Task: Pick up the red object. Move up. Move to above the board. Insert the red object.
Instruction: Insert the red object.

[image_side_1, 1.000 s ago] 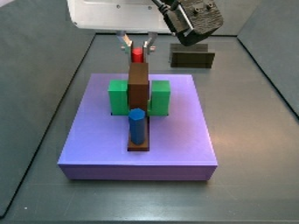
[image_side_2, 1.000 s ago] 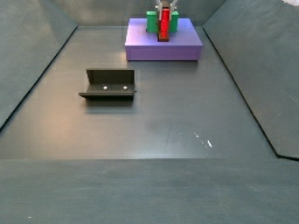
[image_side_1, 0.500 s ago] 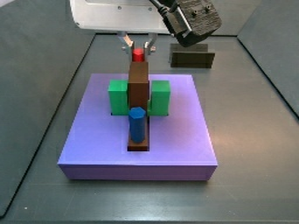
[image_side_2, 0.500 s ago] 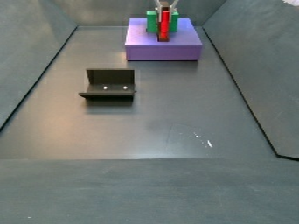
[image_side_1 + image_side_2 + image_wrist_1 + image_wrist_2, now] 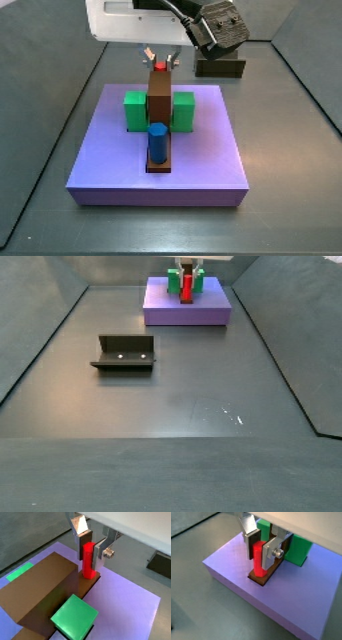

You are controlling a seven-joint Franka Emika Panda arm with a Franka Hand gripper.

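In a side view the blue peg [image 5: 156, 142] stands nearest on the board [image 5: 201, 165], with the brown centre piece [image 5: 159, 96] running toward 12 o'clock between two green blocks [image 5: 135, 110]. At the far end the red object [image 5: 87, 559] stands upright with its foot in the brown slot. The pincer [image 5: 91, 545] straddles its upper part; its plates press against it, so I judge the peg still held and the insertion nearly done. What remains is the release and a straight lift clear without dragging the peg.
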